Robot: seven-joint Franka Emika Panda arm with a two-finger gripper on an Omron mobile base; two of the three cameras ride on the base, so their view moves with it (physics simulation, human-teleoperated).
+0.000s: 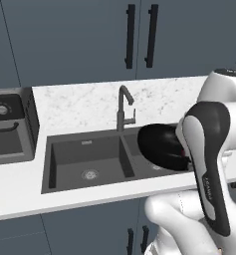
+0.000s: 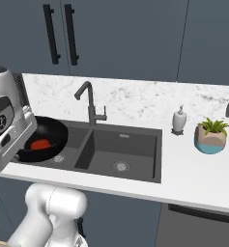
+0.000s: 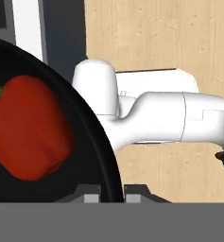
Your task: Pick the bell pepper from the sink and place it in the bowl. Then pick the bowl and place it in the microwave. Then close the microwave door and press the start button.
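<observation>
The wide black bowl (image 1: 159, 147) hangs tilted above the right basin of the dark grey sink (image 1: 84, 149), and it shows over the left basin of the sink (image 2: 128, 144) in the right base view. The red bell pepper (image 2: 40, 144) lies inside the bowl (image 2: 43, 132). In the hand view my gripper (image 3: 112, 191) is shut on the rim of the bowl (image 3: 101, 151), with the bell pepper (image 3: 28, 127) close on the left. The arm's own links cover the gripper in the left base view. The microwave and its door are out of view.
A dark gooseneck faucet (image 1: 123, 107) stands behind the sink divider. A small oven with a round dial (image 1: 7, 127) sits on the counter at the left. A soap dispenser (image 2: 178, 119) and a potted plant (image 2: 211, 136) stand to the right of the sink. Slate-blue cabinets hang above.
</observation>
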